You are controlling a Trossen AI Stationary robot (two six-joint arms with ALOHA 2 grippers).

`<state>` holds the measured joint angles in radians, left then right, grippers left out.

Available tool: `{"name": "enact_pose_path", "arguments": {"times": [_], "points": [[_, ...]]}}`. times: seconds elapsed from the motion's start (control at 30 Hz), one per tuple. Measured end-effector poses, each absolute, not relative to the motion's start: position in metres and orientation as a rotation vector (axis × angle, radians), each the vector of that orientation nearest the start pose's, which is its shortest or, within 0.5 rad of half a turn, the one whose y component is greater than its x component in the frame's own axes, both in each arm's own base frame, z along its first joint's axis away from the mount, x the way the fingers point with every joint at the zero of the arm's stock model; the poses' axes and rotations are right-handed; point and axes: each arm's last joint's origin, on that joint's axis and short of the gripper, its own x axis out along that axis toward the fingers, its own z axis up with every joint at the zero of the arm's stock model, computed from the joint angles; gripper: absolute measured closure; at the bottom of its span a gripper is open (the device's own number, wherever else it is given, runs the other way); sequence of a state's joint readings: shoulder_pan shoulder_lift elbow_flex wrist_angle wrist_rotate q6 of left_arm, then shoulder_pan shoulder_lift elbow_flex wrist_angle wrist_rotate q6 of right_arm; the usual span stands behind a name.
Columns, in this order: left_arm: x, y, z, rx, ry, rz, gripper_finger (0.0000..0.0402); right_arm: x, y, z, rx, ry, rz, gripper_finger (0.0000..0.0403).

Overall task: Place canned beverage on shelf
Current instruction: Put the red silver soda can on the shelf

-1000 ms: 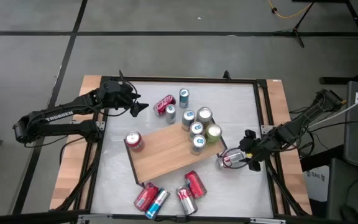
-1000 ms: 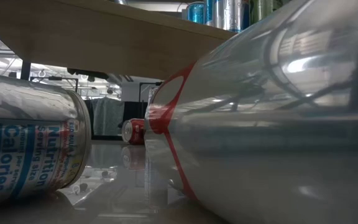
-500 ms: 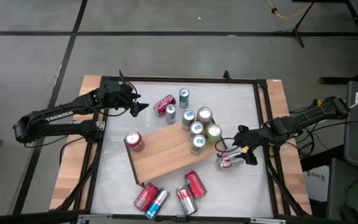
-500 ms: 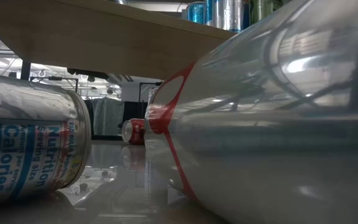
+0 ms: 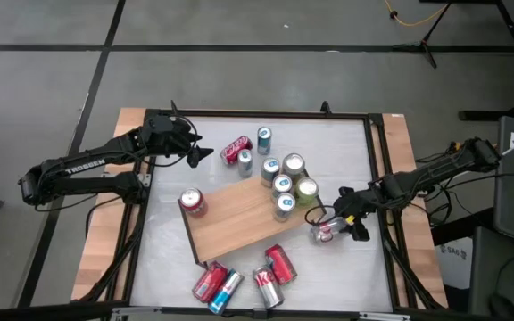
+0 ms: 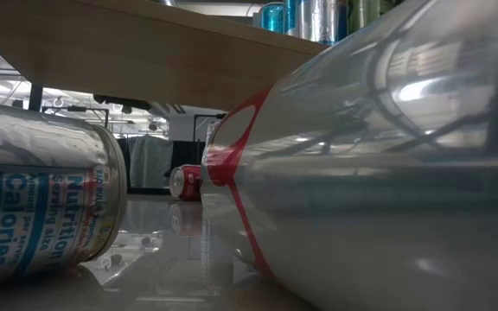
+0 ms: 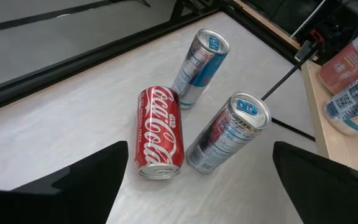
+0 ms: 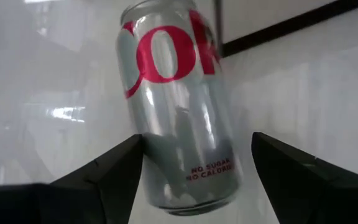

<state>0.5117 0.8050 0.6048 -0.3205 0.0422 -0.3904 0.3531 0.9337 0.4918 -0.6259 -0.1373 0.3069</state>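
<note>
A silver can with red lettering [image 8: 178, 118] lies on its side on the white tabletop, just right of the wooden shelf [image 5: 237, 223]. My right gripper [image 5: 342, 223] is open and points down over the can's end, one finger on each side of it. Several cans [image 5: 286, 185] stand upright on the shelf's far right end. My left gripper [image 5: 199, 153] hovers open at the far left, above a lying red can [image 7: 159, 134] and two slim cans [image 7: 229, 134]. The low view shows no gripper. My right gripper straddles the silver can's end [image 8: 197, 186] from above, slanting in from the table's right. The fingers [image 8: 104, 177] stand close against the can's sides. I cannot tell whether they touch it. The can rests on the tabletop on its side.
A red can [image 5: 192, 202] stands by the shelf's left corner. Several cans [image 5: 239, 281] lie near the table's front edge; two of them [image 6: 361, 173] fill the low view. The black table rim [image 5: 377, 160] runs close by my right arm.
My right gripper has come down and toward the table's left, over the silver can, and its wrist has rolled. The can has stayed lying in about the same spot. The gap between the fingers looks unchanged.
</note>
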Motion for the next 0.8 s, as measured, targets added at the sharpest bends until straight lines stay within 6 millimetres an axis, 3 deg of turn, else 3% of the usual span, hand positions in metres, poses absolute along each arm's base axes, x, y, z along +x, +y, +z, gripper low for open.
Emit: {"name": "enact_pose_path", "arguments": {"times": [0.23,0.8], "points": [[0.1513,0.0837,0.2559,-0.519,0.411,0.555,0.0007,0.1452,0.0582,0.172,0.166,1.102,0.295,0.0113],[0.1513,0.0837,0.2559,-0.518,0.411,0.555,0.0007,0.146,0.0584,0.1716,0.166,1.092,0.294,0.0113]]}}
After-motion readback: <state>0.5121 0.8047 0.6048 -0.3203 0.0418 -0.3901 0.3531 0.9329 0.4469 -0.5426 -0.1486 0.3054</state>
